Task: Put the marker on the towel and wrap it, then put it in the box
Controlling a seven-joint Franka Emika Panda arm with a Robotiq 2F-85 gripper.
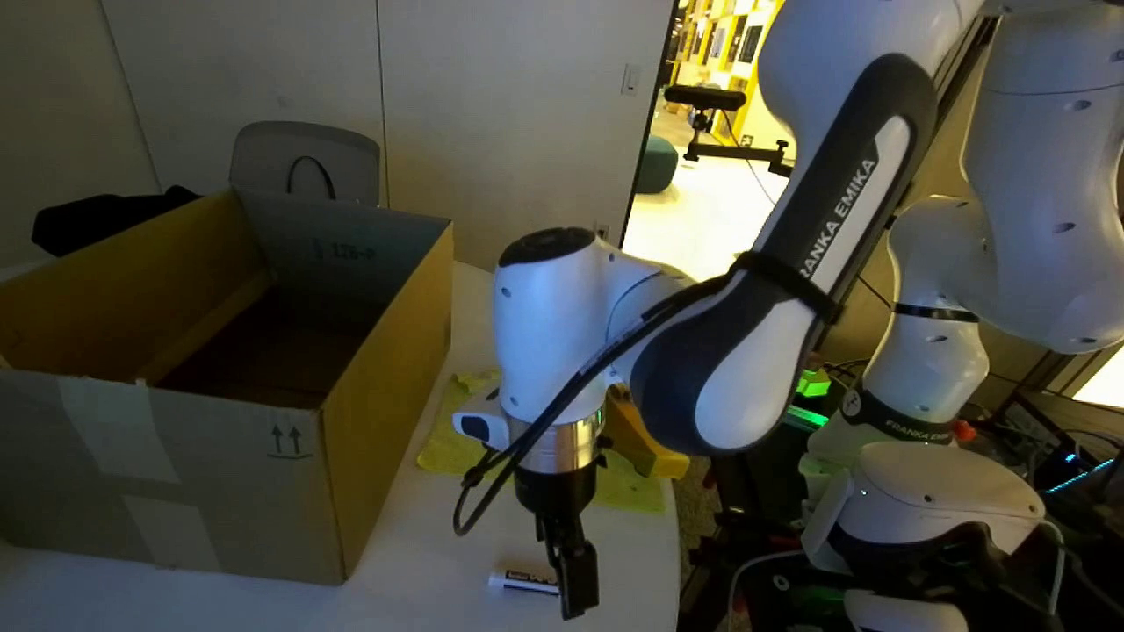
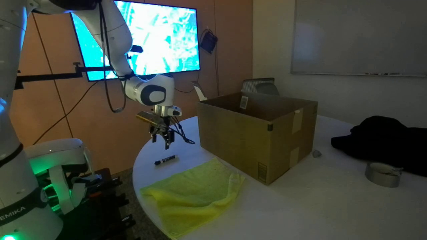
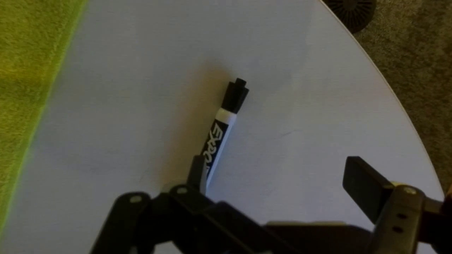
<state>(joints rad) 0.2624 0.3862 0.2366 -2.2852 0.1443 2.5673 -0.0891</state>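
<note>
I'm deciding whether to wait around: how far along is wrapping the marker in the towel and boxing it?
Nothing looks done: the marker lies on the table, off the spread towel. In hand, apparently, is the pickup: the open gripper hangs near the marker, holding nothing. Left: placing it on the towel, wrapping it, then putting both in the open-topped box.
</note>
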